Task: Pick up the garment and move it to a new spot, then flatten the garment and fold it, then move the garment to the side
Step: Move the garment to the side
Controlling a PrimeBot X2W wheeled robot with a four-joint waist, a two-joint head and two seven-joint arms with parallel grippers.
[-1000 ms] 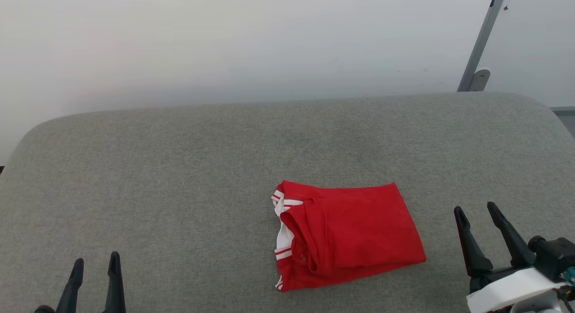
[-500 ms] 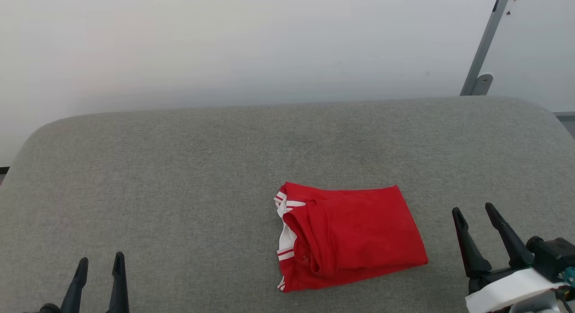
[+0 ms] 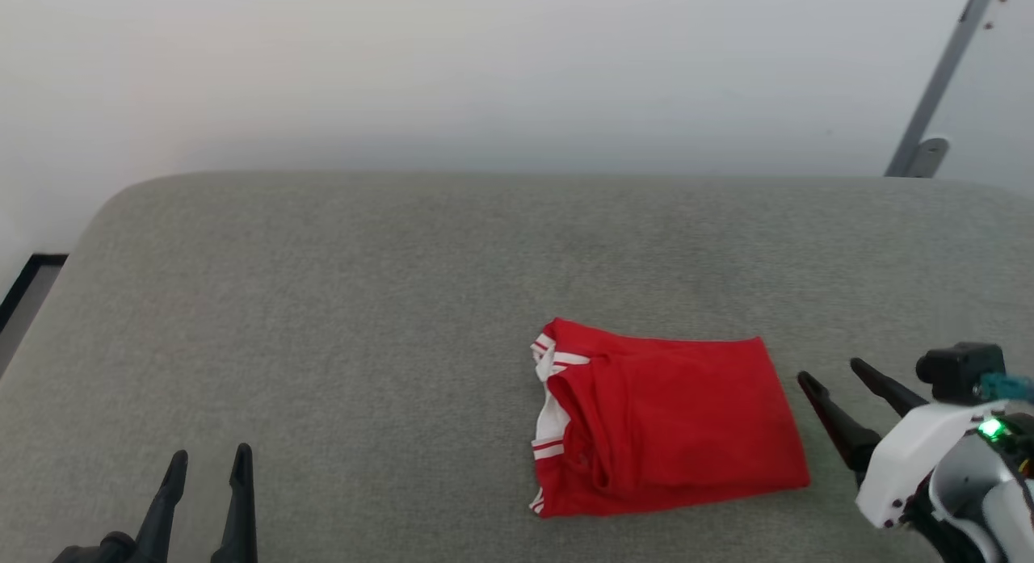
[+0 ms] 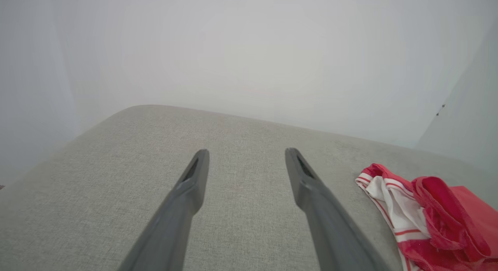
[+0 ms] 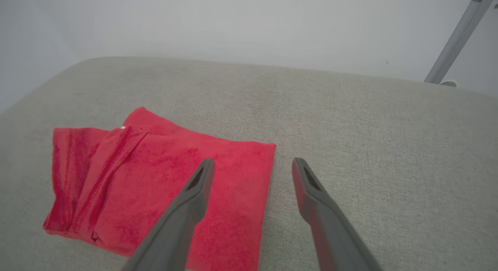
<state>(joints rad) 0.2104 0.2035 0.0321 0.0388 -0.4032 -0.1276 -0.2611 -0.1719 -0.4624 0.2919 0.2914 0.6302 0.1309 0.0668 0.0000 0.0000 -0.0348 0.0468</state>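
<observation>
R end effector (image 3: 829, 369) spread, empty | L end effector (image 3: 211, 451) same | garment (image 3: 678, 426) beside R

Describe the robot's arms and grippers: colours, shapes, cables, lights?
Left gripper: two long, tapering dark grey fingers. Right gripper: same fingers, on a white wrist housing with a lit green light, a black block on top and a teal fitting.

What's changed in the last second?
The head camera turned, sliding the whole scene rightward. The right gripper leaned toward the jersey, jaws open, gripping nothing. The jersey stayed folded on the grey pad; the left gripper stayed open and still.
</observation>
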